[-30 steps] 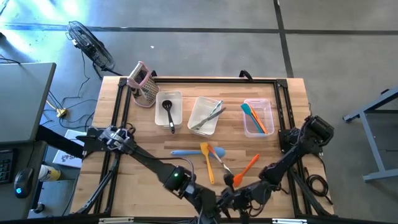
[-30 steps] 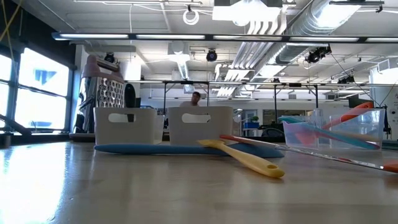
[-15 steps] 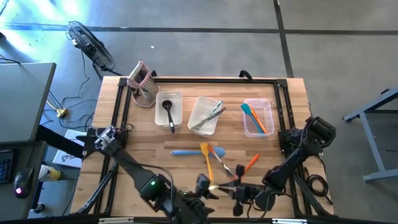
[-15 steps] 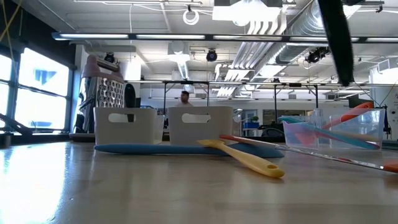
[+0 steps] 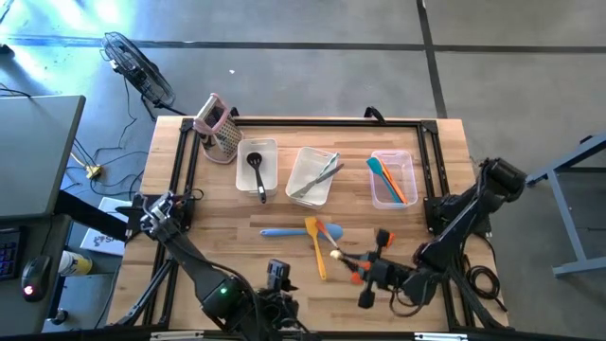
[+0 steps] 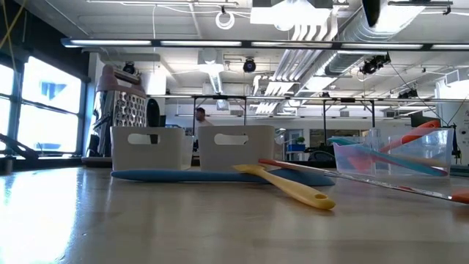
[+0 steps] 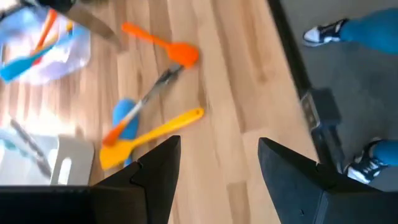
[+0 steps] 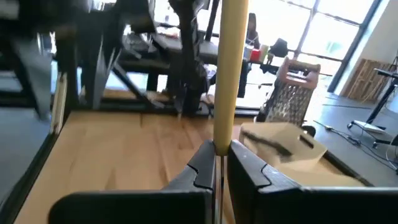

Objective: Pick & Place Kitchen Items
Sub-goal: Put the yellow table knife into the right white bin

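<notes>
My right gripper point(image 5: 365, 270) hovers over the table's near right part, shut on a slim utensil with a tan handle point(image 8: 227, 62). My left gripper point(image 5: 276, 275) point(image 7: 217, 168) hangs open above the near edge with nothing between its fingers. Flat on the wood lie an orange spatula point(image 7: 161, 46), a yellow spatula point(image 5: 315, 248), a blue spatula point(image 5: 279, 231) and a slim metal utensil point(image 7: 155, 87). Two white bins and one clear bin stand behind them: one with a black ladle point(image 5: 258, 166), one with metal tongs point(image 5: 317, 175), one with blue and orange spatulas point(image 5: 390, 178). My right gripper pinches the utensil between its two fingers point(image 8: 205, 162), at the lower end of the tan handle point(image 8: 222, 140). The fingers point level toward the table's left and lie across the utensil. The utensil is lifted clear of the table; its other end is hidden by the fingers.
A metal box grater with a pink handle point(image 5: 218, 128) stands at the far left corner. A black frame point(image 5: 180, 170) runs round the table's edge. Bare wood lies along the near left part point(image 5: 189, 227). A person's legs point(image 7: 354, 31) show beside the table's near side.
My right gripper has risen and tipped from pointing down to level, moving a little toward the far edge and carrying the utensil up off the table. My left gripper has swung toward the table's left along the near edge and rolled about, staying open.
</notes>
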